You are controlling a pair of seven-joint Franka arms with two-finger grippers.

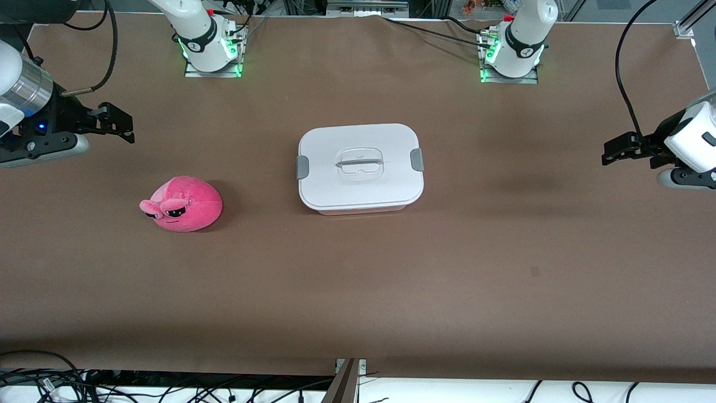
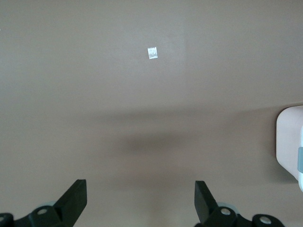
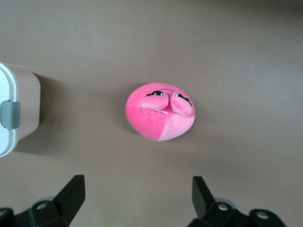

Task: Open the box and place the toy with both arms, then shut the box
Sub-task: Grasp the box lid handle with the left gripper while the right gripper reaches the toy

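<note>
At the centre of the front view sits the box (image 1: 361, 168), lid on, both grey side clips (image 1: 417, 160) down; the plush toy (image 1: 182, 204) lies lower in the frame toward the right arm's end. The right gripper (image 1: 114, 120) hangs spread wide over bare table near the toy, the left gripper (image 1: 618, 151) likewise wide at its own end. The toy looks soft and light, best pinched across its middle. The rigid, smooth lid probably wants its clips released first, then its recessed handle (image 1: 361, 163) lifted.
</note>
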